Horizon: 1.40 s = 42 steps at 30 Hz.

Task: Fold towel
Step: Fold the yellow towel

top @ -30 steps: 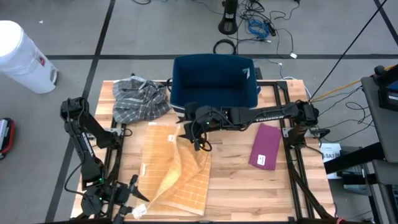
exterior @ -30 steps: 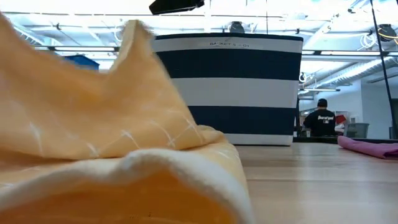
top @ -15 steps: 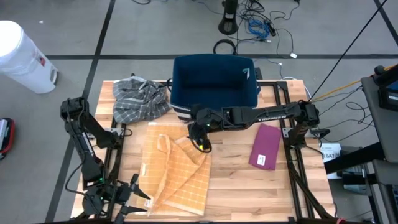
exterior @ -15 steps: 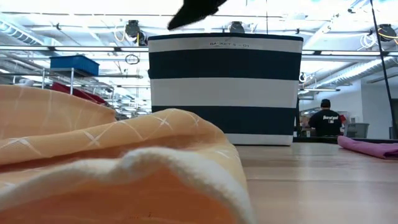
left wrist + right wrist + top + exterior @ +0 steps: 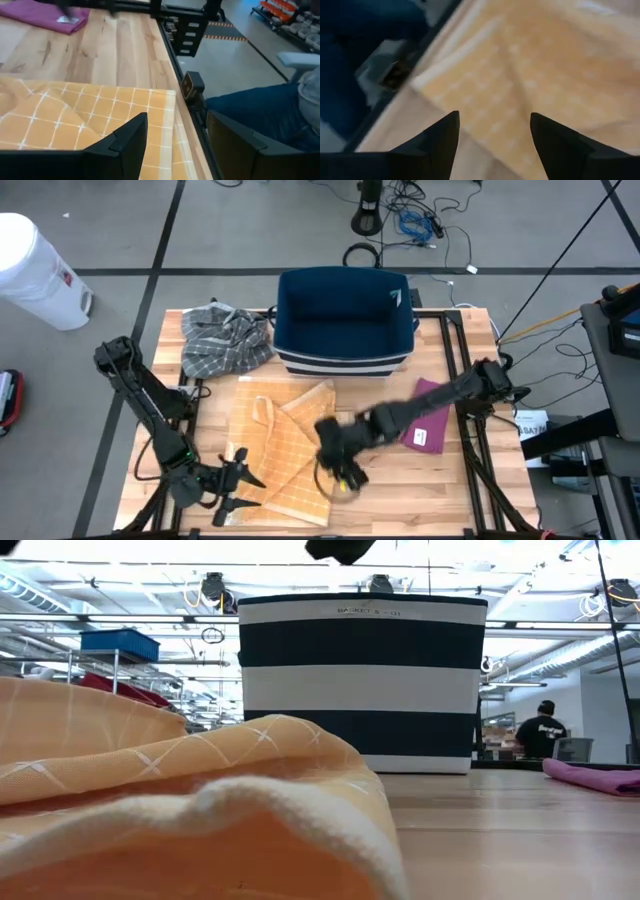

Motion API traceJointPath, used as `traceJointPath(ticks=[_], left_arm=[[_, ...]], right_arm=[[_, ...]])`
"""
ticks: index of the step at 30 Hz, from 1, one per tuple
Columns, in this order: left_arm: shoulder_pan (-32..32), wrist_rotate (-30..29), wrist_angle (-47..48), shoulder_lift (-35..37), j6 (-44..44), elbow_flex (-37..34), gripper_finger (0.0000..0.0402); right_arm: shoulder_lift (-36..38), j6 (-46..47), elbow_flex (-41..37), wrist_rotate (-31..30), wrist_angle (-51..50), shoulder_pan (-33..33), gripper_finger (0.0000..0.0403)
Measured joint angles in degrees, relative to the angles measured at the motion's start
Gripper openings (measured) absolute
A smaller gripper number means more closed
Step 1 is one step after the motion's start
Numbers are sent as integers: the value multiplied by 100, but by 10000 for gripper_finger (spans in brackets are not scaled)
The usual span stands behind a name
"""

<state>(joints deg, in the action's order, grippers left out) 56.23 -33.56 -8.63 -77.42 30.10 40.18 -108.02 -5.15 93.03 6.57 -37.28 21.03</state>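
Observation:
The orange towel [image 5: 280, 435] with a white grid lies rumpled on the wooden table [image 5: 400, 490], its far right part folded over in a slanted flap. It fills the left foreground of the low view [image 5: 150, 800]. My left gripper [image 5: 243, 490] hovers open at the towel's near left edge, and the left wrist view shows the towel's near corner [image 5: 150, 107] in front of my left gripper [image 5: 175, 145]. My right gripper [image 5: 342, 468], blurred, is above the towel's near right part, open and pointing down at the towel [image 5: 535, 75]. Nothing is between its fingers [image 5: 492, 140].
A navy and white striped basket [image 5: 345, 320] stands at the far middle of the table. A grey plaid cloth [image 5: 225, 335] lies at the far left and a purple cloth [image 5: 428, 415] at the right. A person's leg [image 5: 260, 112] shows beyond the table edge.
The towel's raised part has dropped flat onto the rest. My right gripper has swung from the towel's far right part toward the table's near edge, sinking and tipping downward. My left gripper has moved right along the near edge toward the towel.

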Motion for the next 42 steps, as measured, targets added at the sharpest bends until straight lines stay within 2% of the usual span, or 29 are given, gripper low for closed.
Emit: traceJointPath(ticks=[8,17,25,37,42], left_arm=[[-638,1044,-332,-501,-177,0,211],[-1049,1964,-1297,-1282,-522,0,211],[-1223,1989,-1348,-1621,-526,0,211],[-1244,1982,-1701,-1617,-644,0,211],[-1234,1978,-1695,-1617,-651,0,211]], right_arm=[[-716,278,-4,-65,1237,896,215],[-1485,553,-4,-23,2279,1036,201],[-1959,567,-7,281,2337,1018,164],[-2226,408,-4,83,2301,788,110],[-2199,335,-4,68,2236,779,63]])
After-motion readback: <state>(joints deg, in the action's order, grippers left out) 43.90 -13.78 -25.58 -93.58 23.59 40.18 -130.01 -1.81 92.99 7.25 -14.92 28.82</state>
